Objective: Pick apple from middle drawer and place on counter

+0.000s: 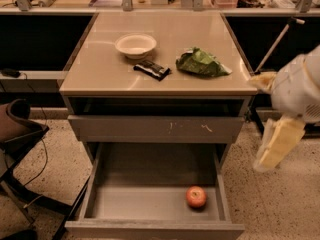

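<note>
One apple is seen lower-centre in the middle drawer. One bowl, one bag and one bar are counted on the counter. The gripper is spotted mid-right, wide open.

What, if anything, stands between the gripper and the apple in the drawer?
Nothing visible covers the apple, which lies alone in the open middle drawer. The gripper hangs outside to the right, so only the drawer's right wall lies between them.
</note>
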Controlling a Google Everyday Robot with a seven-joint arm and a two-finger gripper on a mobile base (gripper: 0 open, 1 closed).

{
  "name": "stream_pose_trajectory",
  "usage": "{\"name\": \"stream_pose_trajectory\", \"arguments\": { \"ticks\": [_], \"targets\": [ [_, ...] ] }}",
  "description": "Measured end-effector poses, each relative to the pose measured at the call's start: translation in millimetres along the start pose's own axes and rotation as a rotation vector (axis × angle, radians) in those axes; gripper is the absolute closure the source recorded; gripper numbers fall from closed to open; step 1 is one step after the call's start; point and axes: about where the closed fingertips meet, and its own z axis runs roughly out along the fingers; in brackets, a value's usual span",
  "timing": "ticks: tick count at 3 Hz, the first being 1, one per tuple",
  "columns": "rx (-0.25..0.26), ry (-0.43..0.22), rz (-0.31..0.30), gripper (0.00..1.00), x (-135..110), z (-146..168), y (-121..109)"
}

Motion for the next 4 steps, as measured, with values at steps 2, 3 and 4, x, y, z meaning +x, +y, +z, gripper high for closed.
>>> {"name": "stream_pose_trajectory", "arguments": {
  "ticks": [2, 3, 4],
  "targets": [
    [-0.289, -0.331, 0.129, 0.00, 4.4, 233.0, 84.6],
    [-0.352, -0.362, 0.255, 0.00, 14.4, 332.1, 100.8],
    [-0.325, -0.357, 0.394, 0.00, 32.3, 413.4, 89.3]
  ]
}}
